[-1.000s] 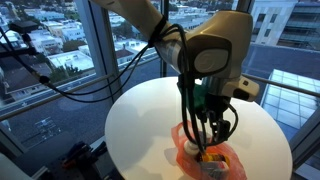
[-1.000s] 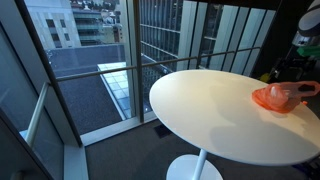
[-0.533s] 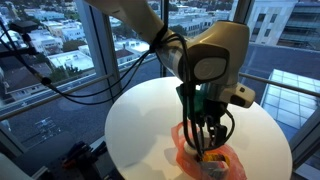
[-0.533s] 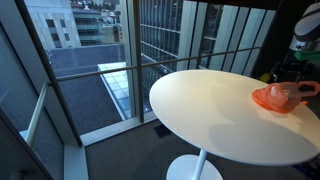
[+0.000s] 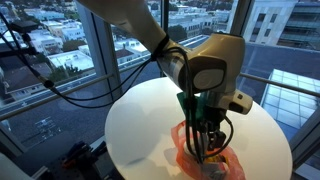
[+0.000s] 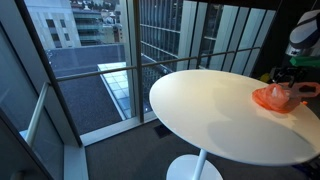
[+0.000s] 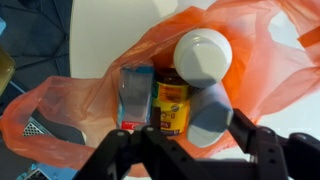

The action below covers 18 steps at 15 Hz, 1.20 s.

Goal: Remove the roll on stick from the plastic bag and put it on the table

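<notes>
The crinkled orange-red plastic bag (image 7: 260, 60) lies open on the round white table (image 5: 140, 120) and shows in both exterior views (image 5: 183, 148) (image 6: 272, 97). Inside it, in the wrist view, are a pale grey-white cylinder, the roll on stick (image 7: 212, 108), a white-capped container (image 7: 204, 54), an orange-yellow bottle (image 7: 170, 100) and a grey packet (image 7: 135, 92). My gripper (image 7: 195, 138) is open and reaches down into the bag's mouth, with its fingers on either side of the roll on stick's near end. In an exterior view the gripper (image 5: 207, 148) hangs straight down into the bag.
The bag sits near the table's edge (image 6: 300, 125). A glass wall and railing (image 6: 150, 45) surround the table. Black cables (image 5: 60, 80) hang beside the arm. Bare table top (image 6: 200, 110) lies beside the bag.
The arm has come down a little, so the gripper sits deeper in the bag's mouth. The bag and its contents have not moved.
</notes>
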Motion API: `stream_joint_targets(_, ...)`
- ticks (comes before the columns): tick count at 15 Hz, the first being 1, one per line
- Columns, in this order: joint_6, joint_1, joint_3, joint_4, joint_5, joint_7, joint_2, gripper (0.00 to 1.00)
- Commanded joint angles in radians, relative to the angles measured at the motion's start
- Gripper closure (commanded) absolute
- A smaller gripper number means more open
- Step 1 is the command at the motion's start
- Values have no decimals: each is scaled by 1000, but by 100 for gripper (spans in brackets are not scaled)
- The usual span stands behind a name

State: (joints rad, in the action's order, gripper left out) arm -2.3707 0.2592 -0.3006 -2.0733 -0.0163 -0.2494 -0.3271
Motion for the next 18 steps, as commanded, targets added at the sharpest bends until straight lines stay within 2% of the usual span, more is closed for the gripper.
stream_joint_targets(1, -21, -3, 0, 4, 9, -19, -8, 35)
stream_joint_targets(2, -22, -4, -1, 3, 9, -20, -9, 51)
stream_joint_targets(3, -22, -5, 0, 2, 9, -21, -9, 59)
stream_joint_targets(4, -23, -7, -1, 0, 7, -23, -8, 61)
stream_joint_targets(7, -14, -10, -1, -7, 3, -19, 9, 85)
stream_joint_targets(9, 4, -15, -3, -25, -5, -12, 43, 90)
stream_joint_targets(18, -7, -53, 6, -156, -91, -34, 282, 89)
